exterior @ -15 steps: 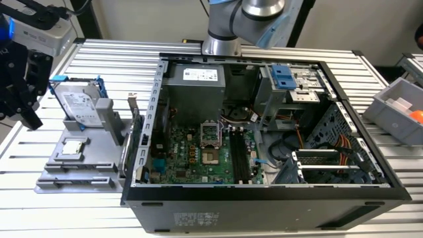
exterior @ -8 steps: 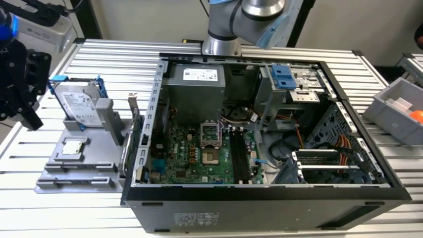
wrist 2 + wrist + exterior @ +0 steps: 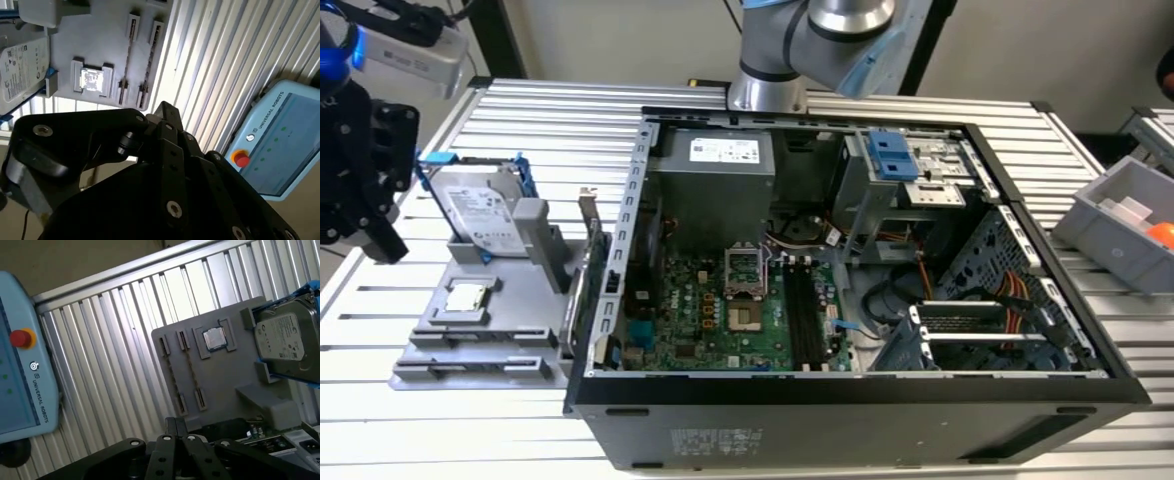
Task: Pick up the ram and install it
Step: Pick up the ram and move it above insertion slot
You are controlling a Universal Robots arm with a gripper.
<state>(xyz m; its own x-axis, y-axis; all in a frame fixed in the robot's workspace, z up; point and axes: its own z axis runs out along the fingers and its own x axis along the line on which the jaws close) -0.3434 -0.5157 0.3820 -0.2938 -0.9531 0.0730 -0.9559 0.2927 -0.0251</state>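
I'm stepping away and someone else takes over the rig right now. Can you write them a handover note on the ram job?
Gripper: shut, empty, raised near the gray tray, at the exterior view's left.
Ram: not surely identifiable; two thin dark strips sit in the tray's long holders and may be it.
Done: nothing visible; the motherboard's black slots look empty.
Left: pick-up and install.

The arm (image 3: pixel 817 30) stands at the top of the exterior view, a silver column with a grey joint and a pale blue cap. In both wrist views the gripper (image 3: pixel 175 426) (image 3: pixel 164 109) is black with bolted linkages, its fingers drawn together, the tips touching.
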